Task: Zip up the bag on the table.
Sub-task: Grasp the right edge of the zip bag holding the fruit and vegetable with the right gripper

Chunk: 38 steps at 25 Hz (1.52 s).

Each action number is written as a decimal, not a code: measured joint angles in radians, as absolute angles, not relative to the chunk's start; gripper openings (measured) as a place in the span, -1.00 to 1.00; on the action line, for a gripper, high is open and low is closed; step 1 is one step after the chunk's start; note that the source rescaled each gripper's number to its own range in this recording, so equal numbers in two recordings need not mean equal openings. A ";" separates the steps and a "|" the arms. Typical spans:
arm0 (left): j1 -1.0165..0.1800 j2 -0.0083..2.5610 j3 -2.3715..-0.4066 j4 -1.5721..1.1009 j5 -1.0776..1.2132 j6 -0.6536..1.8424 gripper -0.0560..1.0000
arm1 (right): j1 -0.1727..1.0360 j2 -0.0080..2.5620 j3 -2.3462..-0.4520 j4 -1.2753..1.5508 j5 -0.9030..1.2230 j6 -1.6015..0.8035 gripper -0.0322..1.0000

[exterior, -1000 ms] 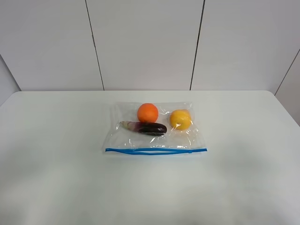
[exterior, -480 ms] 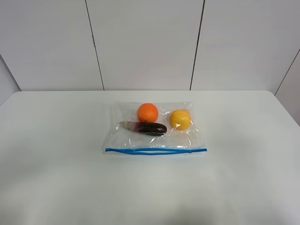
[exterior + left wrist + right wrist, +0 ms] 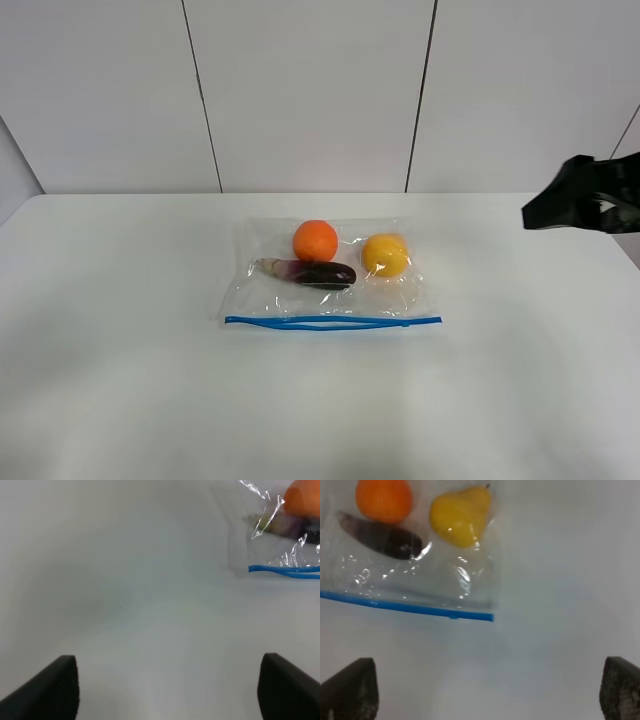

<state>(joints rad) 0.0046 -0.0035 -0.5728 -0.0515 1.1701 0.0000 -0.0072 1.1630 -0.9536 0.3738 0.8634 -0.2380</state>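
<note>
Bag (image 3: 330, 290) flat on table (image 3: 120, 380), about mid-width, slightly toward far side. Blue zip strip (image 3: 332, 321) on near long edge, showing as two lines slightly apart over most of its length. Inside: orange (image 3: 315, 240) far left, yellow fruit (image 3: 385, 255) far right, eggplant (image 3: 312, 272) just near of orange. Right gripper (image 3: 485, 695) spread wide, gripping nothing, above table off bag's right end; arm (image 3: 585, 195) at right edge of high view. Left gripper (image 3: 167, 690) likewise wide open, empty, over bare table left of bag's near-left corner.
</note>
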 joint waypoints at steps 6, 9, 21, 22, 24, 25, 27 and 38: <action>0.005 -0.003 -0.573 -0.051 1.170 0.000 1.00 | -0.007 1.469 -0.998 0.566 0.850 -0.403 1.00; 0.005 -0.003 -0.573 -0.051 1.170 0.000 1.00 | -0.016 1.592 -0.999 0.687 0.852 -0.524 1.00; 0.005 -0.003 -0.573 -0.051 1.170 0.000 1.00 | -0.160 1.923 -1.003 1.003 0.969 -0.896 1.00; 0.005 -0.003 -0.573 -0.051 1.170 0.000 1.00 | -0.160 1.945 -1.004 1.010 0.969 -0.908 1.00; 0.005 -0.003 -0.573 -0.051 1.170 0.000 1.00 | -0.159 1.985 -1.005 1.029 0.968 -0.928 1.00; 0.005 -0.003 -0.573 -0.051 1.170 0.000 1.00 | -0.159 2.005 -1.005 1.042 0.968 -0.939 1.00; 0.005 -0.003 -0.573 -0.051 1.170 0.000 1.00 | -0.159 2.038 -1.005 1.067 0.967 -0.966 1.00; 0.005 -0.003 -0.573 -0.051 1.170 0.000 1.00 | -0.158 2.147 -1.006 1.196 1.018 -1.092 0.94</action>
<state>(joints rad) 0.0046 -0.0035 -0.5728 -0.0515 1.1701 0.0000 -0.1580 2.1473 -1.0057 1.1957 1.0181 -1.0921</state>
